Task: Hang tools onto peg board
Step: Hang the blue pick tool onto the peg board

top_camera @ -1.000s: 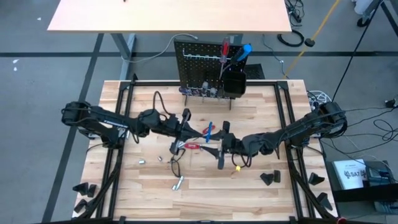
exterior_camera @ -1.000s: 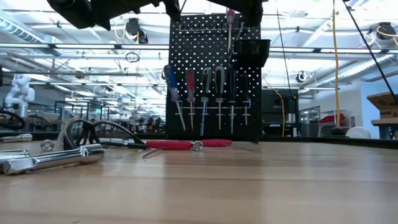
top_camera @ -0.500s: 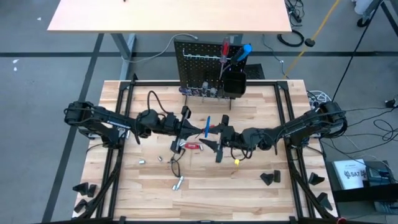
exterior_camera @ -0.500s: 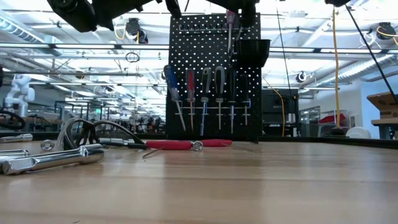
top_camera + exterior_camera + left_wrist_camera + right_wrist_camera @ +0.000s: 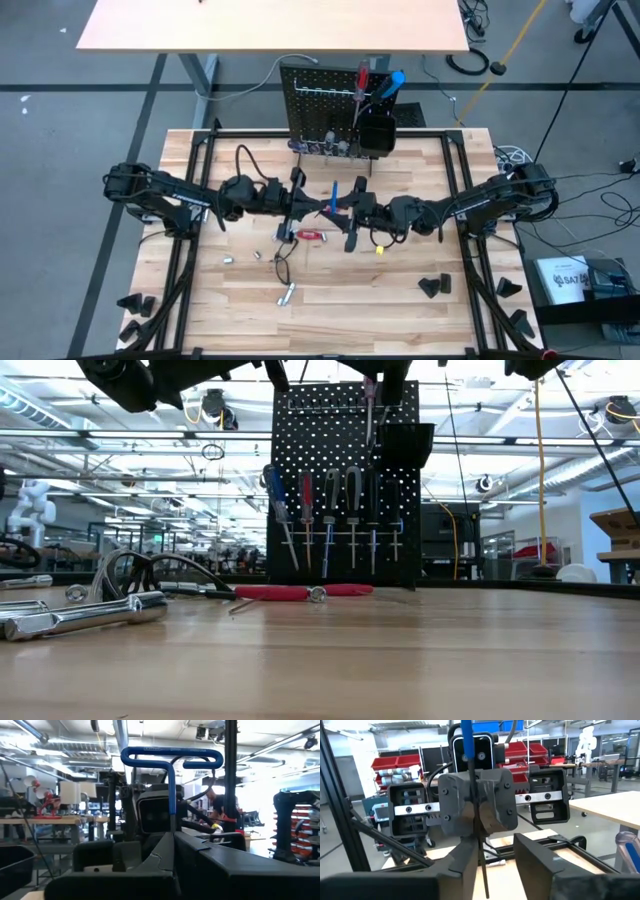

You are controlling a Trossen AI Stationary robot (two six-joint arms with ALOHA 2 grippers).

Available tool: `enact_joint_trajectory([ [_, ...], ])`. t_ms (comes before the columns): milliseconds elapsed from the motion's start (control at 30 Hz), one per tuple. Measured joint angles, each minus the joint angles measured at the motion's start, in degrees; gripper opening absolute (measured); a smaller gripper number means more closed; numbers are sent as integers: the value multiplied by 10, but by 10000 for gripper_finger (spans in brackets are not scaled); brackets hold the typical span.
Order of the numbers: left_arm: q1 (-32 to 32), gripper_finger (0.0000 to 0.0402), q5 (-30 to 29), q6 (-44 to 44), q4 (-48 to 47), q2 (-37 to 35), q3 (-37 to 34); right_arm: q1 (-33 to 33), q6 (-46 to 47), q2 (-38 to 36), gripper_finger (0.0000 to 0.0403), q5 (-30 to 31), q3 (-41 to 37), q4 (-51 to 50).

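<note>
My left gripper [image 5: 318, 207] is over the table's middle, shut on a blue T-handle hex key [image 5: 334, 195], whose blue handle [image 5: 170, 755] stands above the fingers. My right gripper [image 5: 352, 215] faces it from the right, open. Its fingers [image 5: 465, 857] stand on either side of the key's lower shaft [image 5: 481, 870], and I cannot tell whether they touch it. The black peg board [image 5: 335, 115] stands at the far edge on its feet with screwdrivers hanging on it [image 5: 330, 510]. Red-handled pliers [image 5: 310, 235] lie on the table. My left gripper pinches the hex key's metal shaft [image 5: 172, 822] between its two shut fingers, just below the blue sleeve. The fingers come level from the table's left, across the shaft. The key stands upright, handle up, lifted clear of the table, its bare lower shaft [image 5: 479, 845] hanging below the fingers.
Silver sockets and small metal bits [image 5: 228, 258] lie near the front left. Black wedge blocks [image 5: 433, 287] lie at the front right and front left [image 5: 135, 303]. A black bin [image 5: 375, 130] hangs on the board's right side.
My right gripper has moved toward the table's far edge, up to the hex key and my left gripper. My left gripper has carried the key a little toward the far edge, still upright.
</note>
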Motion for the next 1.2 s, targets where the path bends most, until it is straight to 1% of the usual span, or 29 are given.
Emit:
enact_joint_trajectory([
  [133, 1, 0, -6, 11, 0, 0, 0, -3, -1, 0, 70, -1, 0, 4],
  [267, 1, 0, -17, 16, 0, 0, 0, -3, -4, 0, 17, -2, 0, 5],
  [300, 1, 0, -18, 16, 0, 0, 0, -3, -8, 0, 9, -5, 0, 5],
  [467, 1, 0, -17, 17, -9, 0, 1, -3, -11, 0, 3, -15, 0, 8],
  [567, 1, 12, -23, 37, -31, -1, 1, -3, 0, 1, 2, -14, 0, -6],
  [700, 1, 44, -23, 44, -58, -1, 1, -3, 33, 1, 2, -14, 1, -45],
  [800, 1, 76, -11, 42, -85, 0, 1, 3, 61, 0, 1, -14, 1, -95],
  [1000, 0, 136, -4, 10, -177, 0, 0, 24, 109, 0, 1, -12, 1, -174],
  [1100, 1, 150, -4, 10, -201, 0, 0, 28, 118, 0, 1, -5, 1, -192],
  [1200, 1, 153, -4, 10, -211, 0, 0, 27, 118, 0, 0, -5, 1, -193],
])
